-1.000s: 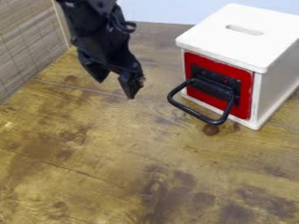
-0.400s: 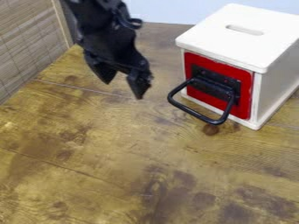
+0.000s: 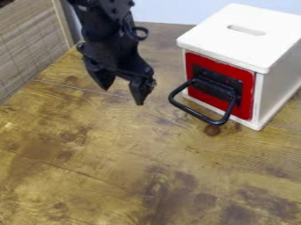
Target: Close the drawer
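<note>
1. Foreground: a bare stretch of the mottled wooden table [image 3: 129, 167]. Nothing lies here to obstruct a move; the risk is low.
2. Middle left: the black gripper [image 3: 122, 83] hangs above the table, angled downward, its two fingers spread apart and holding nothing. It stands near the handle but clear of it. With the fingers this wide, one tip may pass inside the loop instead of meeting the front squarely.
3. Middle right: the black wire loop handle [image 3: 202, 99] juts out from the drawer toward the gripper and droops toward the table. A finger snagged in it would likely drag or twist the drawer rather than push it in.
4. Behind the handle: the drawer [image 3: 220, 86], a red front with a black panel, sits in the white box [image 3: 253, 42]; how far it stands out cannot be told precisely. An off-centre push could jam it askew.
5. Far right: the box rests unfixed on the table, by appearance. A hard or high push may slide or tip the whole box instead of seating the drawer.
</note>
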Robot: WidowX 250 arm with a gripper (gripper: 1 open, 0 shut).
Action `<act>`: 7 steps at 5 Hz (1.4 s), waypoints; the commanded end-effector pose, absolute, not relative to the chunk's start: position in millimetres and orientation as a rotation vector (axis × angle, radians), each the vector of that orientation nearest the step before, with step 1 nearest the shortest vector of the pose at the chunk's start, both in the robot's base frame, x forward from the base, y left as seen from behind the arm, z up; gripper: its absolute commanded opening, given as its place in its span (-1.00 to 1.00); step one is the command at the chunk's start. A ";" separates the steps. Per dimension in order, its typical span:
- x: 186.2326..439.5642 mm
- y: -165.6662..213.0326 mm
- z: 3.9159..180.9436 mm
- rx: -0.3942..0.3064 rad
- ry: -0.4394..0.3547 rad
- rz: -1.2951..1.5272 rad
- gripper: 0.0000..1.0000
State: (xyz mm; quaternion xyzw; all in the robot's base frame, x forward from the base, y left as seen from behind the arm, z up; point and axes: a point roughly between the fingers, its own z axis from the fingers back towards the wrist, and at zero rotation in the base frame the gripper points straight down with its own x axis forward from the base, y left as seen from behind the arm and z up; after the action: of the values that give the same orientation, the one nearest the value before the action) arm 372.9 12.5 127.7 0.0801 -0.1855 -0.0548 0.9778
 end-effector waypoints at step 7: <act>401.5 -42.6 115.1 0.078 -0.429 -0.244 1.00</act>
State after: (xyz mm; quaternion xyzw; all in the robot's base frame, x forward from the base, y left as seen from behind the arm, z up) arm 393.6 -34.2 90.1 0.0411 -0.1783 -0.1143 0.9764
